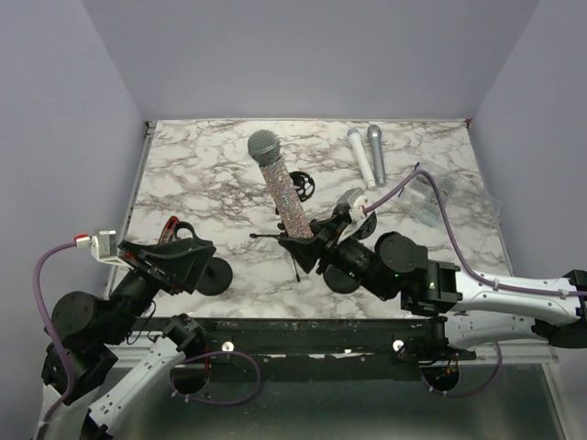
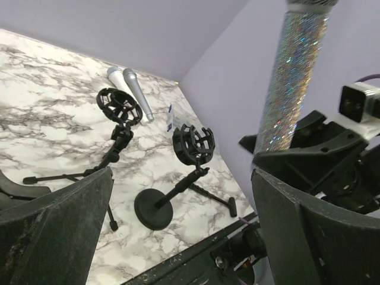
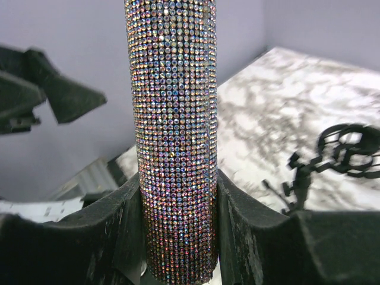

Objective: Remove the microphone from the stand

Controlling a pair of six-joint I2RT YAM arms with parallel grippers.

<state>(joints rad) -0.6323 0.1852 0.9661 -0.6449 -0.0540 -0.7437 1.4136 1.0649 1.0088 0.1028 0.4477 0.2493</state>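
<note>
The microphone (image 1: pixel 284 194) sits clamped in the right gripper (image 1: pixel 303 240), head toward eleven o'clock. The left gripper (image 1: pixel 194 261) has its fingers apart.

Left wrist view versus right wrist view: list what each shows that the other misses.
Left wrist only: two spare microphones lying flat and a round-base stand. Right wrist only: a close-up of the right gripper pressing the glitter microphone from both sides. Both: that microphone, the marble table and an empty tripod stand.
</note>
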